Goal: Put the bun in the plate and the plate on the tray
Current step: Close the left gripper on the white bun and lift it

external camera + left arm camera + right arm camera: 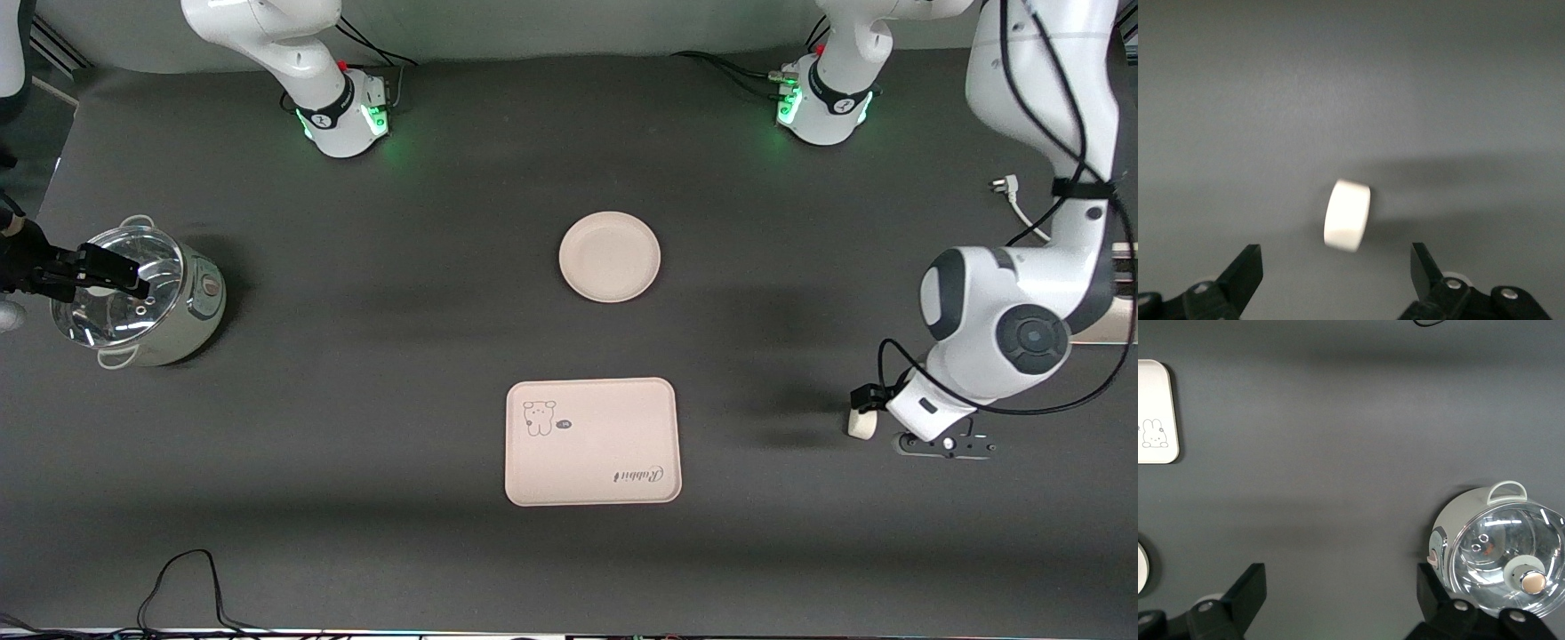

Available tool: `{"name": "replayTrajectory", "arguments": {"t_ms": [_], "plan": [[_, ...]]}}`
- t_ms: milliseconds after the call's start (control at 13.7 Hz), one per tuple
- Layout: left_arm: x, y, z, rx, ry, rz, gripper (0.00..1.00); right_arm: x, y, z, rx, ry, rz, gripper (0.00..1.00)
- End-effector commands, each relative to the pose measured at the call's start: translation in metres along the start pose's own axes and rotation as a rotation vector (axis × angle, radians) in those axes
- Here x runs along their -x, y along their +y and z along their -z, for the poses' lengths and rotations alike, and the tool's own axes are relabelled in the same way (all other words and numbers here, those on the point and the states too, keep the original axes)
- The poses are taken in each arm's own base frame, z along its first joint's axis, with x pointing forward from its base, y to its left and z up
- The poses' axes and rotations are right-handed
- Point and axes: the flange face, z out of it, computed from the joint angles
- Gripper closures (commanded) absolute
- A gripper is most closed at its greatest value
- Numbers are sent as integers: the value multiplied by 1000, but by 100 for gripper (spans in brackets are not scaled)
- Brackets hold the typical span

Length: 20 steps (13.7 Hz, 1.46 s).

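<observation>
Toward the left arm's end of the table, the bun (859, 424) is lying on the dark cloth, a small white rounded lump well apart from both the tray (593, 442) and the plate (610, 256). In the left wrist view the bun (1347, 215) is showing on the bare cloth between the two black fingertips (1245, 273), touching neither. The left gripper (1335, 273) is hovering just over it with its jaws standing wide apart; in the front view the gripper (876, 411) is mostly hidden under the arm's white wrist.

The tray is sitting near the middle of the table, nearer to the front camera than the plate, with its rabbit drawing and the script word "Rabbit" facing up and nothing on it. The plate is resting on the cloth farther from the camera than the tray, apart from it, and is holding nothing.

At the right arm's end of the table a pot (142, 298) with a glass lid is standing on the cloth. The right gripper (107, 271) is hanging over that pot. In the right wrist view its jaws (1338, 597) are spread apart with nothing between them, and the pot (1501, 550) is showing beside one fingertip. A corner of the tray (1157, 412) is also appearing in that view.
</observation>
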Motion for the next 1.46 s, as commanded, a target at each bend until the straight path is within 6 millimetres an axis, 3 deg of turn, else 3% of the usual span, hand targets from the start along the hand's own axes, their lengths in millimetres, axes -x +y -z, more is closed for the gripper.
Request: {"name": "replayTrajectory", "arguments": {"t_ms": [0, 366, 512, 732, 805, 951, 1098, 1317, 1390], "plan": [[20, -1, -31, -10, 46, -32, 1, 7, -1, 2, 19, -4, -17, 0], [28, 2, -65, -6, 63, -26, 3, 8, -1, 3, 19, -4, -17, 0], [27, 2, -67, -6, 84, -24, 14, 8, -2, 3, 19, -3, -16, 0], [27, 1, -72, -5, 94, -14, 92, 8, -1, 3, 19, -4, -17, 0], [28, 1, -72, -5, 91, -14, 100, 8, -1, 2, 19, -4, -17, 0], [26, 0, -66, -4, 89, -13, 100, 8, -2, 2, 19, -4, -16, 0], [22, -1, -43, -2, 81, -18, 100, 8, -2, 2, 19, -4, -16, 0], [17, 13, 47, 19, -24, -35, 100, 7, -2, 1, 19, -6, -16, 0], [20, 31, 76, 52, -49, -46, 100, 7, -1, 1, 19, -6, -17, 0]]}}
